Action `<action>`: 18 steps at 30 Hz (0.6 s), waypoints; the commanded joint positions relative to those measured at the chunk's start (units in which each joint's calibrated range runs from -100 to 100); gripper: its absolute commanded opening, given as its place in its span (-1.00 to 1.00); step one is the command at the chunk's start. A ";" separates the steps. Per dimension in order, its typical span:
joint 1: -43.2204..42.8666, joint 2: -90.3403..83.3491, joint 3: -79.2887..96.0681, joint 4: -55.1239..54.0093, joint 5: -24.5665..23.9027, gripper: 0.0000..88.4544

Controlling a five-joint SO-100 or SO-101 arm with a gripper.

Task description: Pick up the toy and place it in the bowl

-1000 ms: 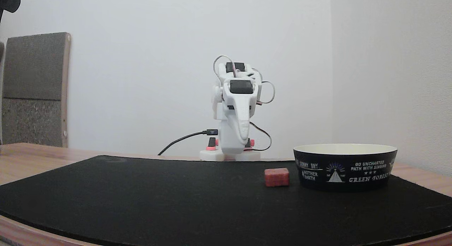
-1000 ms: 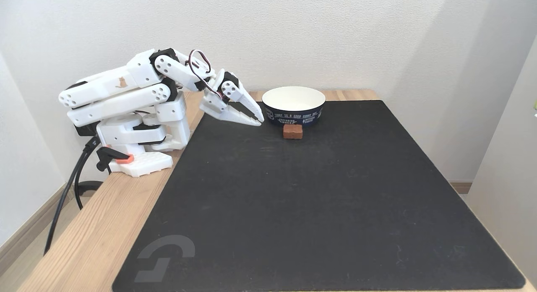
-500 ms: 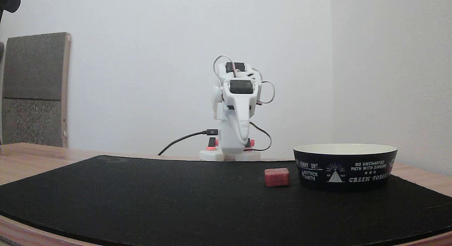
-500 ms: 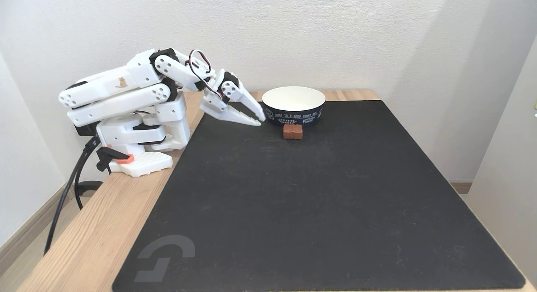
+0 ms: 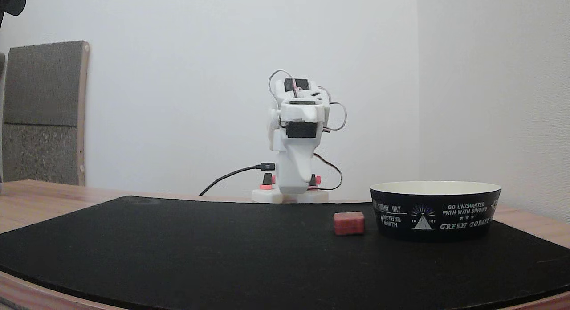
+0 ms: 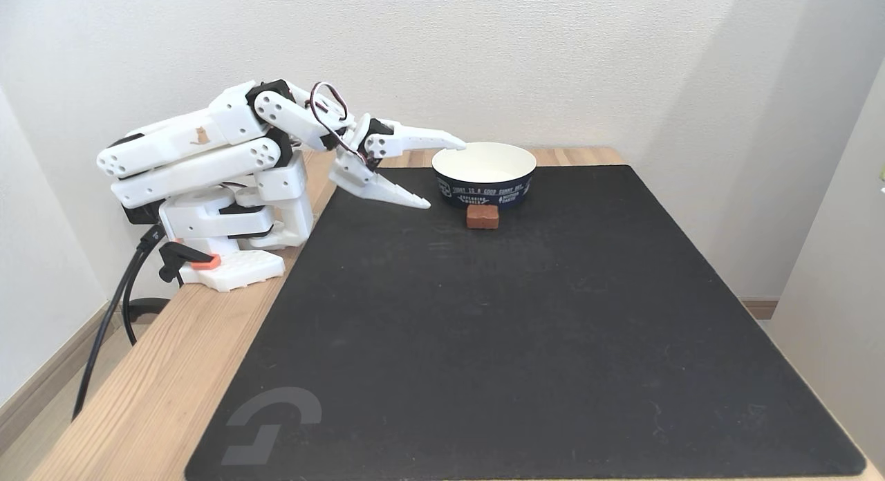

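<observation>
The toy, a small red bumpy block, rests on the black mat just beside the bowl. From the higher fixed view the toy sits directly in front of the bowl, which is black outside with white print and cream inside. My white arm is folded low at the mat's far left corner. Its gripper is open and holds nothing, the upper finger reaching to the bowl's rim and the lower finger slanting down toward the mat, left of the toy. Head-on, the gripper stands behind the toy.
A large black mat covers most of the wooden table. The arm's base is clamped at the table's left edge, with a black cable hanging off it. Walls stand close behind and to the right. A grey panel leans at the back.
The gripper has opened: its upper finger swung up from the lower one toward the bowl's rim. The arm, toy and bowl have stayed where they were.
</observation>
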 commanded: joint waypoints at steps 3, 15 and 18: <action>1.48 13.76 -12.47 -0.48 -0.21 -0.12; 0.64 61.78 -46.54 0.37 -3.81 -0.12; -2.71 68.11 -50.42 1.47 -3.97 -0.12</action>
